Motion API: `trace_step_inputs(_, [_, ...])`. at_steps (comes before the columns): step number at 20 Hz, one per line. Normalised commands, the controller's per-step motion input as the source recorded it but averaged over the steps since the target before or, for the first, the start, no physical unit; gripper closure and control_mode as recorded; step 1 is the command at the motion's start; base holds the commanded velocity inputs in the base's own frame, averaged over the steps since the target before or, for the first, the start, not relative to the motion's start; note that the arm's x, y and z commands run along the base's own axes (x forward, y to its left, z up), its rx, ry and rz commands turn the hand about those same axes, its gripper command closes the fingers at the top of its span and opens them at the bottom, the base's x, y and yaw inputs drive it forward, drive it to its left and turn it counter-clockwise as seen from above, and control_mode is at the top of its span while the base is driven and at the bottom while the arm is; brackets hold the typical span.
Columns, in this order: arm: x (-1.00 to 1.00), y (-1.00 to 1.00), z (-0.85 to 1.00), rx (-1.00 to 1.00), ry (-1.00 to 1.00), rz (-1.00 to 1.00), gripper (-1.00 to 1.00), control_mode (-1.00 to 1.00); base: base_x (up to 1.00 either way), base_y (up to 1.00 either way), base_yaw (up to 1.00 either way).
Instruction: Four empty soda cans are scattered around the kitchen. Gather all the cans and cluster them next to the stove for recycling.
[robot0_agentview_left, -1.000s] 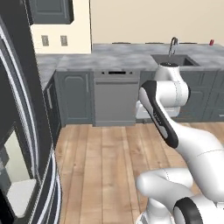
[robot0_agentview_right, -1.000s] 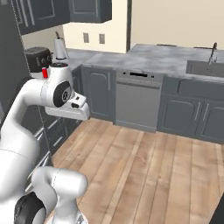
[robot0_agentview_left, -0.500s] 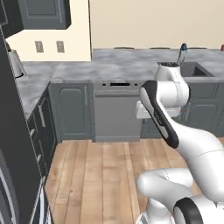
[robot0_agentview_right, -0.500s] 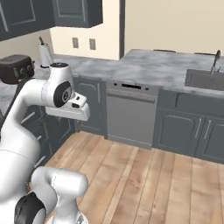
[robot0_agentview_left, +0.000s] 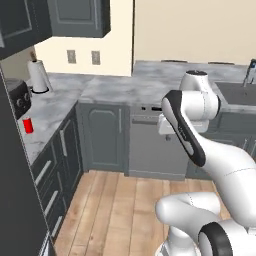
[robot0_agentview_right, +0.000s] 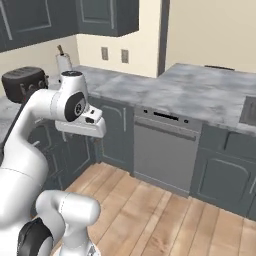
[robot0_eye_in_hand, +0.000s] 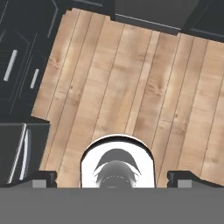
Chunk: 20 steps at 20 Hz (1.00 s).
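Left base view: a red can (robot0_agentview_left: 28, 125) stands on the left counter (robot0_agentview_left: 47, 107), near a toaster oven (robot0_agentview_left: 17, 97) and a paper-towel roll (robot0_agentview_left: 38, 76). Right base view: the dishwasher (robot0_agentview_right: 166, 148) faces the arm. Hand view: the gripper (robot0_eye_in_hand: 112, 179) is spread wide, empty, above the wooden floor (robot0_eye_in_hand: 131, 87).

The claw (robot0_eye_in_hand: 112, 177) hung over the wood floor (robot0_eye_in_hand: 131, 87), aimed downward. Ahead of it stood the dishwasher (robot0_agentview_left: 157, 142) under the counter (robot0_agentview_left: 135, 85). Far to its left, a soda can (robot0_agentview_left: 28, 125) sat on the side counter, behind it a toaster oven (robot0_agentview_left: 15, 95) and paper roll (robot0_agentview_left: 37, 76).
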Motion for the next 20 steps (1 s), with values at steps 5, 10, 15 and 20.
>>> trace_step_inputs(5, [0.00, 0.00, 0.00, 0.00, 0.00, 0.00, -1.00, 1.00, 0.33, 0.00, 0.43])
trace_step_inputs(10, [0.00, 0.00, 0.00, 0.00, 0.00, 0.00, -1.00, 1.00, 0.18, 0.00, 0.48])
trace_step_inputs(15, [0.00, 0.00, 0.00, 0.00, 0.00, 0.00, -1.00, 1.00, 0.53, -0.16, 0.36])
trace_step_inputs(20, [0.00, 0.00, 0.00, 0.00, 0.00, 0.00, -1.00, 1.00, 0.77, -0.34, 0.22])
